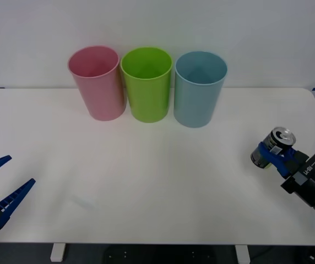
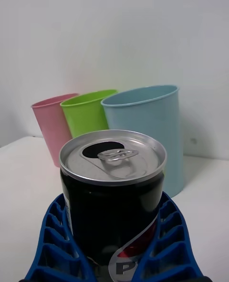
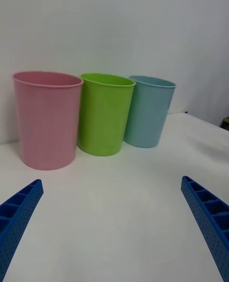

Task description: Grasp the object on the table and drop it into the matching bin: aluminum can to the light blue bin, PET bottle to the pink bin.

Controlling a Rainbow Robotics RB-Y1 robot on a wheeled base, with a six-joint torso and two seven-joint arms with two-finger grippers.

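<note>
Blue fingers of the right tool (image 1: 269, 155) are clamped on the can (image 1: 276, 144) at the desk's (image 1: 157, 181) right; the left tool (image 1: 0, 184) is held apart.

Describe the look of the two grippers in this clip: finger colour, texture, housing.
Both grippers have blue plastic fingers, long and tapering, with open ribbed cells and dotted faces. The right gripper sits on a black blocky housing with small white lettering. The left gripper has the same blue ribbed fingers on a dark mount.
</note>
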